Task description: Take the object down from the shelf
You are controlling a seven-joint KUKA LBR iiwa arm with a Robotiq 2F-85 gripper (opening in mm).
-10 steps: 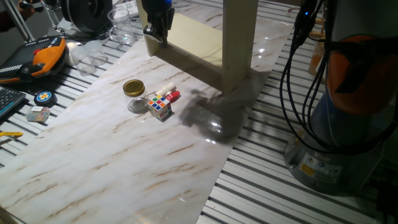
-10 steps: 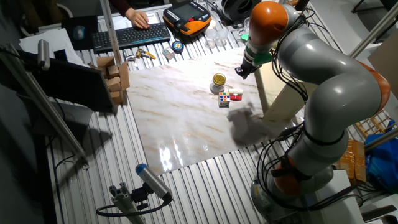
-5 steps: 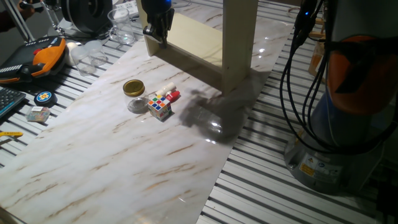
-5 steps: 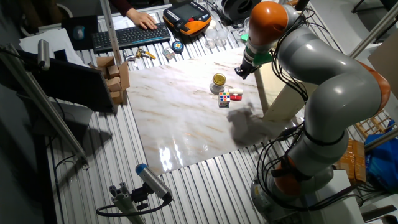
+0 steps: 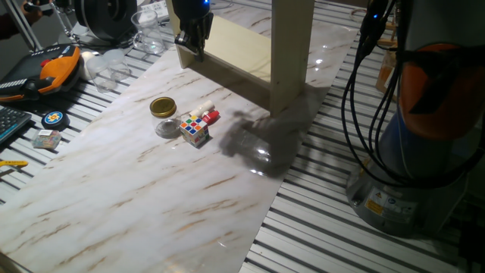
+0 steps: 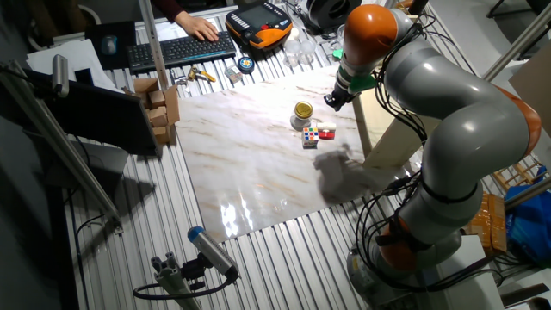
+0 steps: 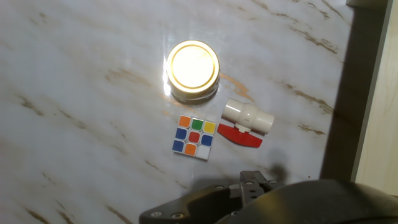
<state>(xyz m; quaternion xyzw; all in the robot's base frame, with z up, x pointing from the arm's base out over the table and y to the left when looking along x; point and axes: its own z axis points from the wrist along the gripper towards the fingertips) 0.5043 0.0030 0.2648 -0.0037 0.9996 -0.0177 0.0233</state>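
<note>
The gripper hangs up beside the left upright of the shelf, and its fingers are closed. Down on the marble table, in front of the shelf, a gold-lidded jar, a colour cube and a white-and-red valve piece sit clustered close together.

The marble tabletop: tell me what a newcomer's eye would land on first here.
The big grey robot arm with orange joints dominates, bending over the cream-coloured boxy wooden shelf at the far end of the white marble-patterned tabletop. Near the middle sits a tight cluster: a gold-lidded glass jar, a multicoloured puzzle cube and a white pipe valve with a red handle. The gripper hangs by the shelf's left upright.
</note>
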